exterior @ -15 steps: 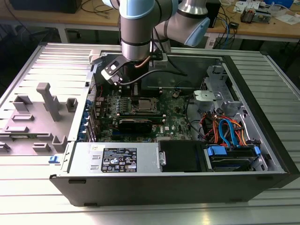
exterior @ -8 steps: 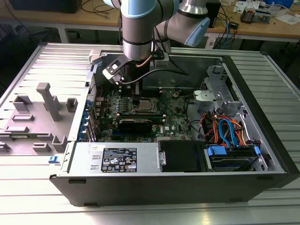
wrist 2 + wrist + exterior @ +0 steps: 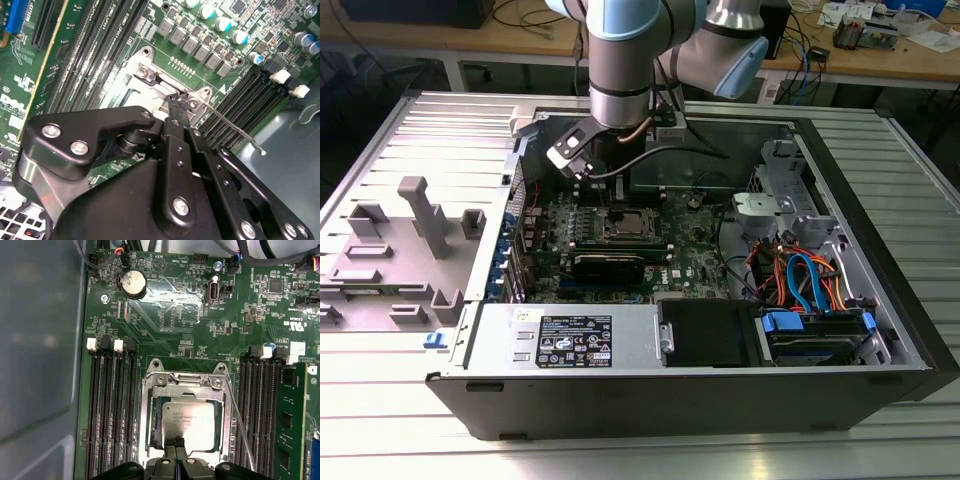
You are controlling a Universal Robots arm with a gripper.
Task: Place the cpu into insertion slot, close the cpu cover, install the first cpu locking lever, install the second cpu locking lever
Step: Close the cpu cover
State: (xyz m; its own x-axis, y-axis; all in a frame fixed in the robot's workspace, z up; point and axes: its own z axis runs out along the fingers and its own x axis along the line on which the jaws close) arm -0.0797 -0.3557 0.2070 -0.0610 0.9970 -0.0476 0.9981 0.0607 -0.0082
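The cpu (image 3: 189, 421) lies flat in the insertion slot (image 3: 628, 222), its silver-grey top showing through the window of the cpu cover (image 3: 186, 383). The cover lies down over the chip. My gripper (image 3: 175, 444) is shut with nothing between its fingers, and its black fingertips (image 3: 175, 107) sit at one edge of the socket frame, just over the chip's rim. A thin wire locking lever (image 3: 241, 432) runs along one side of the frame. Its hooked free end (image 3: 259, 148) angles out over the memory slots, unlatched. I cannot make out a second lever.
Rows of black memory slots (image 3: 111, 405) flank the socket on both sides. A green memory stick (image 3: 290, 430) stands in one. The open case's grey walls (image 3: 865, 215), the power supply (image 3: 570, 338) and the drive cables (image 3: 800, 275) ring the motherboard. A coin battery (image 3: 134, 282) sits farther along the board.
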